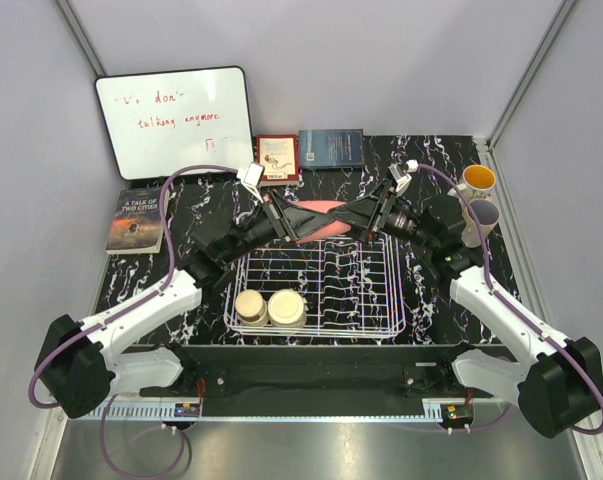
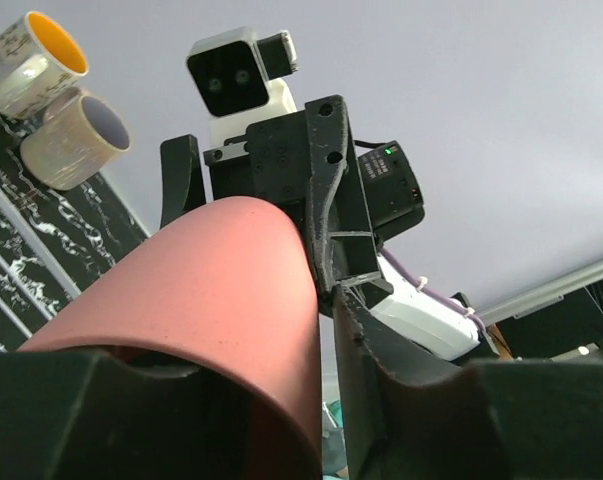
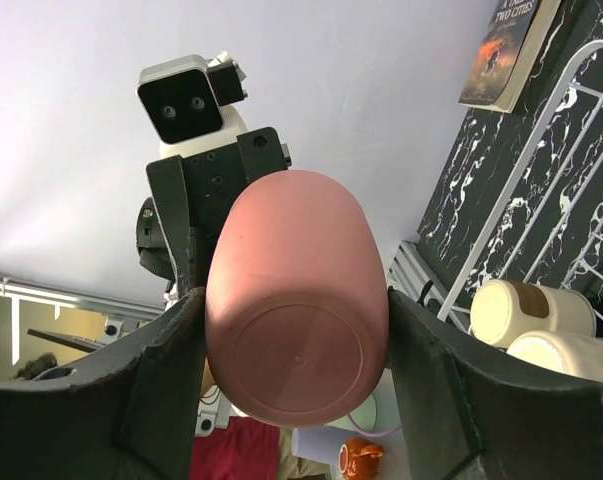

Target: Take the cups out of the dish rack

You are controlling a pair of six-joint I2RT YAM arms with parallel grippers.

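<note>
Pink tumbler (image 1: 324, 220) lies sideways above the rack's (image 1: 351, 290) far edge, long axis left-right. Right pincer (image 1: 369, 215) looks clamped on its base end, left pincer (image 1: 287, 223) not yet closed on the other. Two mugs (image 1: 478, 182) stand on the bench (image 1: 211, 210) rightward, nearer the right arm.

Whiteboard (image 1: 174, 120), novel (image 1: 136, 218), red book (image 1: 277, 158), blue book (image 1: 331, 148)

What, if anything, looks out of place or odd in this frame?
One thing: the pink tumbler hangs on its side in the air near the dish rack's far edge, clasped by the right gripper at one end, with the left gripper not yet closed at the other. Nothing looks spilled or damaged.
</note>
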